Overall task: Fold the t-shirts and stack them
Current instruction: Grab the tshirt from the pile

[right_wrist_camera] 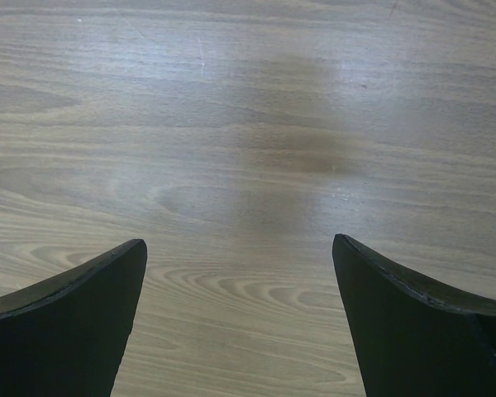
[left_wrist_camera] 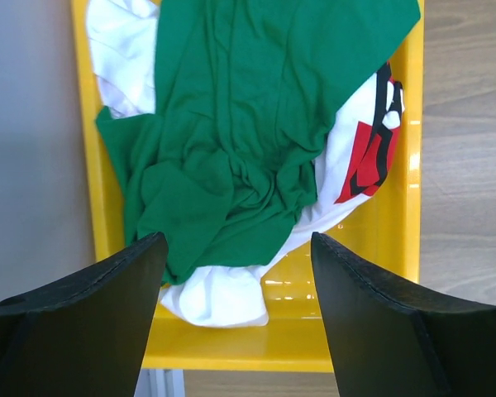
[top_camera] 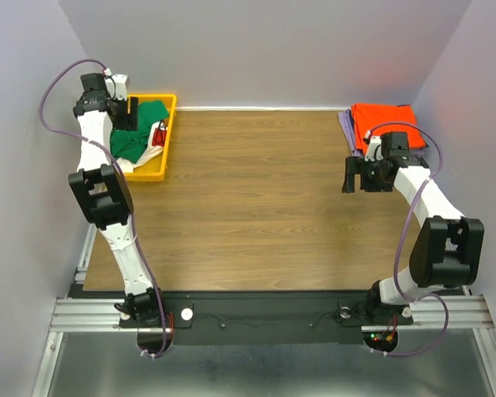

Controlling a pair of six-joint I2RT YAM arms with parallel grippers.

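At the far left corner of the table (top_camera: 256,207) stands a yellow bin (left_wrist_camera: 231,347). A green shirt (left_wrist_camera: 231,124) lies crumpled in it, on top of the rest and reaching from the far wall almost to the near one. Under it is a white shirt (left_wrist_camera: 339,141) with a red and black print, which shows along the right side and bulges out at the near end; more white cloth shows at the far left corner. Whether that is one white shirt or several cannot be told.

The left gripper (left_wrist_camera: 237,240) hovers over the bin. Its jaws stand well apart and nothing is between them. The wrist view shows both fingertips clear of the cloth.

The middle of the table is bare wood.

To the right, the right gripper (right_wrist_camera: 240,241) hangs over the wood with its jaws spread wide, holding nothing. In the top view it is near the far right corner. Just beyond it lies a folded orange shirt (top_camera: 384,120). That sits on a lavender shirt (top_camera: 345,124), of which only the left edge peeks out.
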